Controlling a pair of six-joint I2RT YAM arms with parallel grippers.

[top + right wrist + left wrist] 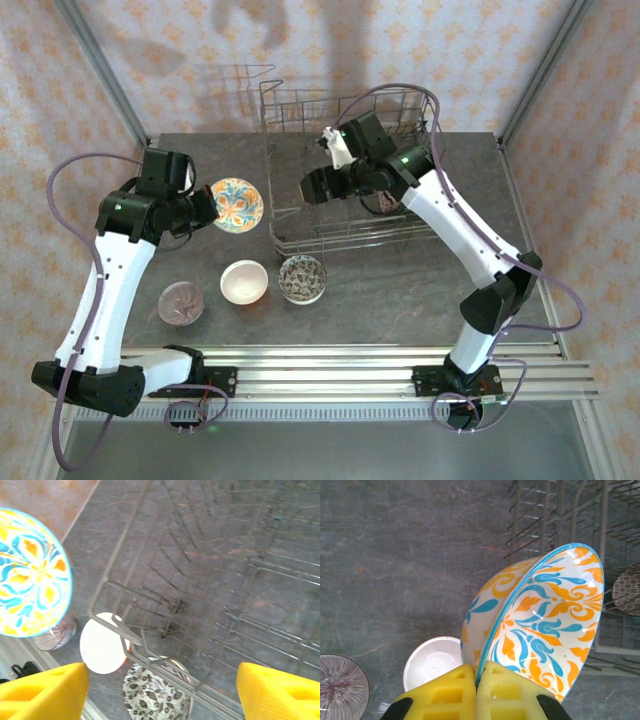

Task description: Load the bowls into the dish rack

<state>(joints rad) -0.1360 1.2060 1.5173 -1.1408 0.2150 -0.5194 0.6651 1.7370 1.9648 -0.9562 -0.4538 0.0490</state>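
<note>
Because the left gripper [479, 672] pinches the bowl [545, 625] by its rim, it hangs on edge — fit for the rack [345, 243] ahead; the right gripper [161, 692] hovers above it, spread wide.

Left arm [100, 300]: white shells on the long links, black housings at the joints, a small green light on the upper housing.
Right arm [462, 228]: the same white links and black joints, with green lights on the wrist section.
Cables [58, 185]: thin, lilac-grey, running in loose loops alongside each arm down to its foot.
Bases [85, 385]: black blocks, one per arm.
Left pincer [477, 677]: yellow foam pads [450, 692] moulded with square recesses, and black finger bodies behind them.
Right pincer [160, 672]: yellow pads with moulded recesses.
</note>
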